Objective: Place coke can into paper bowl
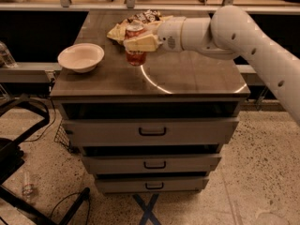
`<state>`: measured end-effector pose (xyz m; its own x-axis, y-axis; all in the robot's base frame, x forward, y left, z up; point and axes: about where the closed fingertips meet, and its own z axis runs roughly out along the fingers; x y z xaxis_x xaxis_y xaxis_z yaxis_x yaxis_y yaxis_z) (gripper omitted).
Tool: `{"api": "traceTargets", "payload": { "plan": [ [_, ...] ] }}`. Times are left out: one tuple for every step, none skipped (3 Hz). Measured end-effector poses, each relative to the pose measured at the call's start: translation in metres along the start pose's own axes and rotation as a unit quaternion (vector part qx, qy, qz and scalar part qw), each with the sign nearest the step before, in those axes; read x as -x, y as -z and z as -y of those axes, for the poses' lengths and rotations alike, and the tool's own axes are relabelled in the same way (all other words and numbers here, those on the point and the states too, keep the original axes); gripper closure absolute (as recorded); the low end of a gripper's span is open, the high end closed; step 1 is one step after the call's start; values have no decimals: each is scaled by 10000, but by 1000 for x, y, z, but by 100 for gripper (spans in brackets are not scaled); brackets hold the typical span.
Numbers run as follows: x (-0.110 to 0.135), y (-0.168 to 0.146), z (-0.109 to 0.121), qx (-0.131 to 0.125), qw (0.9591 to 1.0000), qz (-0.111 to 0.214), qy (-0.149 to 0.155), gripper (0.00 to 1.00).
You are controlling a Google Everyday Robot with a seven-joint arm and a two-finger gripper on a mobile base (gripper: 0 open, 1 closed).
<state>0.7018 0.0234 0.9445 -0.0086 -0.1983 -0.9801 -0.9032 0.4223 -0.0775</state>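
The red coke can (135, 55) with a silver top hangs upright in my gripper (138, 43), lifted above the wooden cabinet top, left of its middle. The gripper's pale fingers (143, 43) are shut around the can's upper half. My white arm reaches in from the right. The off-white paper bowl (80, 56) sits empty near the cabinet's left edge, to the left of the can and apart from it.
A brown-and-yellow snack bag (140, 21) lies at the back of the cabinet top (187, 78), just behind the gripper. Three drawers (152, 131) stand slightly open below. Black chair legs (18, 121) and cables are on the floor at left.
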Motion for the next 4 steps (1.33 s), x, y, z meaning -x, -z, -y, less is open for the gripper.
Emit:
{"api": "traceTargets", "payload": {
  "plan": [
    [-22, -29, -18, 231, 9993, -128, 267, 100],
    [-33, -44, -27, 396, 9982, -222, 402, 100],
    [-33, -47, -29, 419, 9981, -217, 402, 82],
    [-33, -49, -31, 440, 9980, -215, 402, 59]
  ]
}}
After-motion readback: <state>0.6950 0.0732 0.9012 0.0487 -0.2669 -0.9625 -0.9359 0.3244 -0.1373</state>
